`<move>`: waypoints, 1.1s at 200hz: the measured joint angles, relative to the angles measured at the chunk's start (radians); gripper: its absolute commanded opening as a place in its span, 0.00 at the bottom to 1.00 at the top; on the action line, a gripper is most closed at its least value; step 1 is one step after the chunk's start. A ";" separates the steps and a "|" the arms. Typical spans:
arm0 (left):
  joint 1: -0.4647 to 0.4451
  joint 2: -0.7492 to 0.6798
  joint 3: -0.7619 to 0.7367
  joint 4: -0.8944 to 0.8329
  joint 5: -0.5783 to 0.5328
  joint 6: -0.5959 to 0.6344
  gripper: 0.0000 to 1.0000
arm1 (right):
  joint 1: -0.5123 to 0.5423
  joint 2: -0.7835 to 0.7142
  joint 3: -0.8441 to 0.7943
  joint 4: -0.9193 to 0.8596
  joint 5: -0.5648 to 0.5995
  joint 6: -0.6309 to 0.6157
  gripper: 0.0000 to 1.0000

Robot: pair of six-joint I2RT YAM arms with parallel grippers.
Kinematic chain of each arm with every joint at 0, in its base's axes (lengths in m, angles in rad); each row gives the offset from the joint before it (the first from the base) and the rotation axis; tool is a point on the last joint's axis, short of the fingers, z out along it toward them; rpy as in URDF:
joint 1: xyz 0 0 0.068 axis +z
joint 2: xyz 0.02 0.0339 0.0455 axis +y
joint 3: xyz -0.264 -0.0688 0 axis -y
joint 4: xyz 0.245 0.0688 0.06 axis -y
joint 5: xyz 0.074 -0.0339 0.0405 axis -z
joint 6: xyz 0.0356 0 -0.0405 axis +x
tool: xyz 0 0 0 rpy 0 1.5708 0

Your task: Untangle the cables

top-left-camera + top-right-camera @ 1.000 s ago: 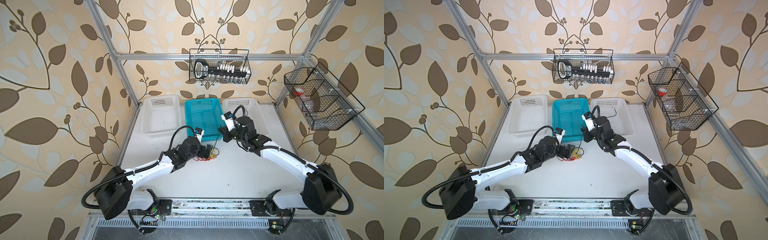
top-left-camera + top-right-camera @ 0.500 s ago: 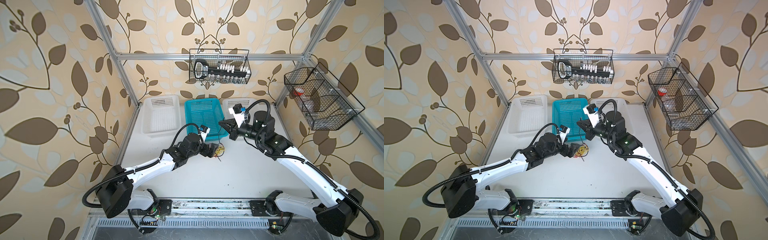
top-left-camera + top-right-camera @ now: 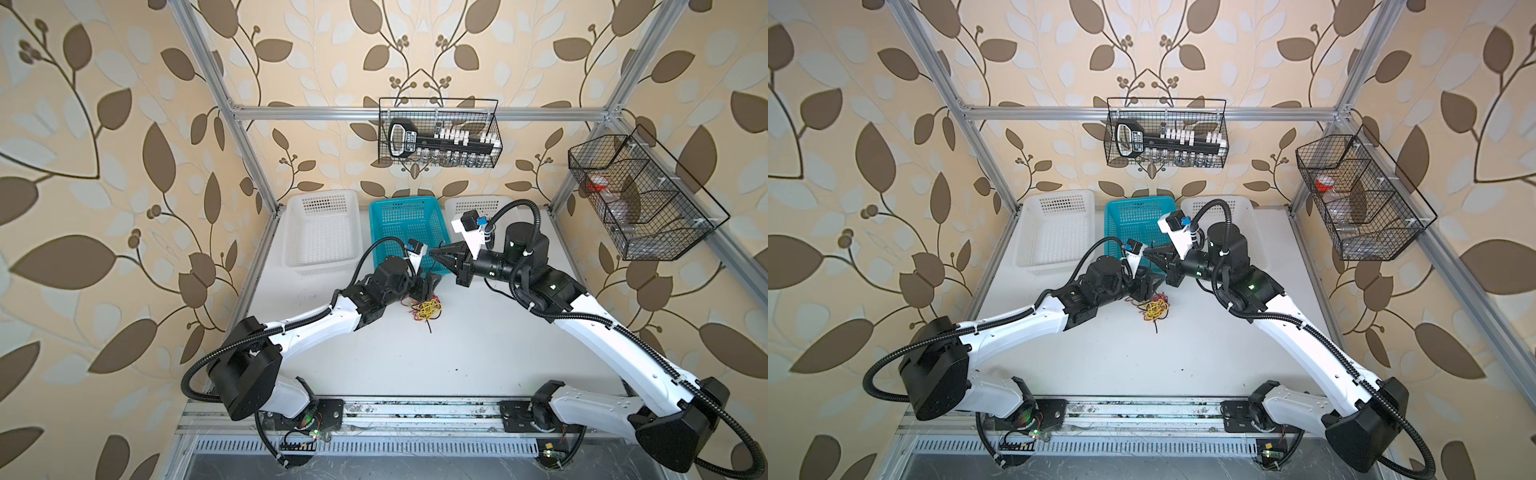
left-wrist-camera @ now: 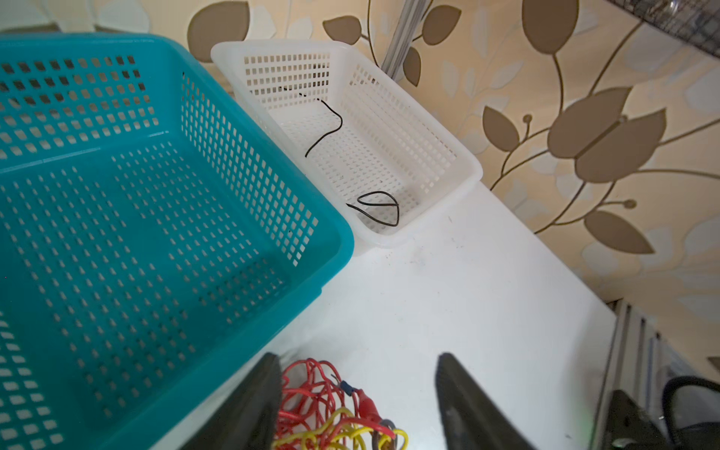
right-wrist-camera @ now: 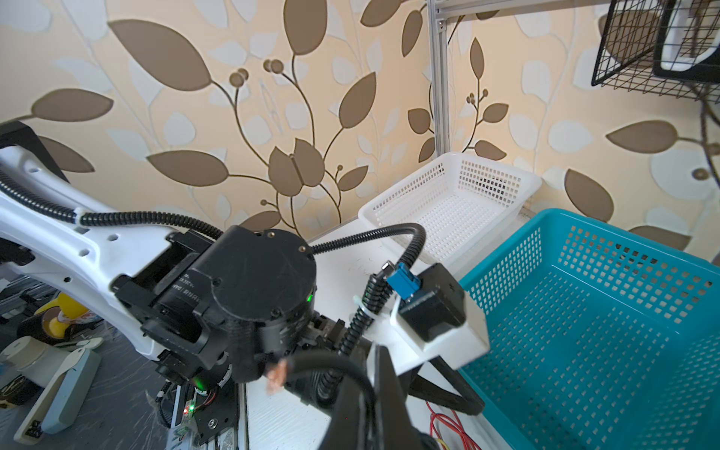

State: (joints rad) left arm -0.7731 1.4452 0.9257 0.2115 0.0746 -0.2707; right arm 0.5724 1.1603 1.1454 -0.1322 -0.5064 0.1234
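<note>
A tangle of red and yellow cables lies on the white table just in front of the blue basket. My left gripper is well above it, open, its fingers clear of the red and yellow loops. My right gripper hovers above the blue basket's front rim, shut on a black cable with a bare copper end. Two more black cables lie in the right white basket.
A blue basket stands at the back between a left white basket and a right white basket. Wire baskets hang on the back and right walls. The two grippers are close together.
The right arm has lifted its wrist high, its gripper staying shut near the blue basket's front. The left gripper has edged up, back and to the right, and its jaws have narrowed.
</note>
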 measured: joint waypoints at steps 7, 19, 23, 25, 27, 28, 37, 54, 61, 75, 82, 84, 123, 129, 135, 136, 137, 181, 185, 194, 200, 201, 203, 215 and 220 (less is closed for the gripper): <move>0.000 0.012 0.012 0.000 0.003 -0.002 0.15 | 0.000 -0.002 0.000 0.000 0.006 0.000 0.00; 0.000 0.027 0.026 0.000 0.006 0.000 0.00 | 0.000 -0.007 0.000 -0.003 0.034 0.000 0.00; -0.001 0.031 0.028 -0.002 0.006 0.002 0.00 | 0.001 -0.008 0.000 -0.004 0.049 0.000 0.00; -0.001 0.031 0.029 -0.002 0.006 0.004 0.00 | 0.001 -0.008 0.000 -0.006 0.057 0.000 0.00; -0.001 0.032 0.030 -0.002 0.006 0.005 0.00 | 0.001 -0.008 0.000 -0.008 0.065 0.000 0.00; -0.001 0.032 0.031 -0.003 0.006 0.003 0.00 | 0.001 -0.008 0.000 -0.008 0.068 0.000 0.00; -0.001 0.033 0.034 -0.013 0.004 0.002 0.00 | 0.002 -0.008 0.000 -0.013 0.104 0.000 0.00; 0.000 0.034 0.044 -0.040 0.000 0.002 0.00 | 0.002 -0.007 -0.005 -0.023 0.177 0.000 0.07; 0.000 0.034 0.050 -0.052 -0.001 0.002 0.00 | 0.002 -0.007 -0.012 -0.025 0.206 -0.001 0.12; 0.000 0.034 0.064 -0.073 -0.004 0.002 0.00 | 0.002 -0.009 -0.043 -0.025 0.254 -0.005 0.22; 0.000 0.034 0.071 -0.082 -0.004 0.002 0.00 | 0.000 -0.010 -0.068 -0.024 0.272 -0.005 0.26; 0.000 0.034 0.074 -0.084 -0.004 0.002 0.00 | -0.001 -0.010 -0.076 -0.025 0.275 -0.003 0.27; 0.000 0.034 0.133 -0.136 -0.012 0.000 0.00 | -0.017 -0.036 -0.274 -0.003 0.301 -0.014 0.39; 0.000 0.034 0.144 -0.146 -0.013 0.000 0.00 | -0.017 -0.045 -0.310 0.012 0.300 -0.015 0.39; 0.000 0.034 0.155 -0.154 -0.014 0.000 0.00 | -0.017 -0.054 -0.340 0.026 0.299 -0.016 0.40; 0.000 0.034 0.156 -0.156 -0.014 0.000 0.00 | -0.017 -0.056 -0.348 0.028 0.298 -0.016 0.40; 0.000 0.034 0.159 -0.158 -0.015 0.000 0.00 | -0.017 -0.057 -0.351 0.030 0.298 -0.016 0.40; 0.000 0.034 0.219 -0.196 0.004 -0.003 0.00 | -0.007 -0.057 -0.467 0.161 0.275 -0.004 0.40; 0.000 0.034 0.222 -0.198 0.006 -0.003 0.00 | -0.004 -0.054 -0.467 0.174 0.274 0.000 0.40; 0.000 0.034 0.224 -0.201 0.018 -0.004 0.00 | 0.004 -0.046 -0.467 0.207 0.270 0.004 0.40; 0.000 0.034 0.224 -0.203 0.026 -0.005 0.00 | 0.008 -0.042 -0.467 0.227 0.270 0.006 0.40; 0.000 0.034 0.224 -0.203 0.027 -0.005 0.00 | 0.009 -0.040 -0.467 0.230 0.270 0.007 0.40; 0.000 0.034 0.224 -0.203 0.030 -0.006 0.00 | 0.010 -0.039 -0.467 0.236 0.270 0.007 0.40; 0.000 0.035 0.224 -0.203 0.049 -0.010 0.00 | 0.016 -0.024 -0.466 0.272 0.269 0.014 0.40; 0.000 0.035 0.224 -0.203 0.055 -0.011 0.00 | 0.017 -0.016 -0.465 0.285 0.269 0.016 0.39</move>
State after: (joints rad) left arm -0.7731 1.4807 1.1500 0.0082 0.1299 -0.2817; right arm 0.5892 1.1446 0.6804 0.1528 -0.2371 0.1390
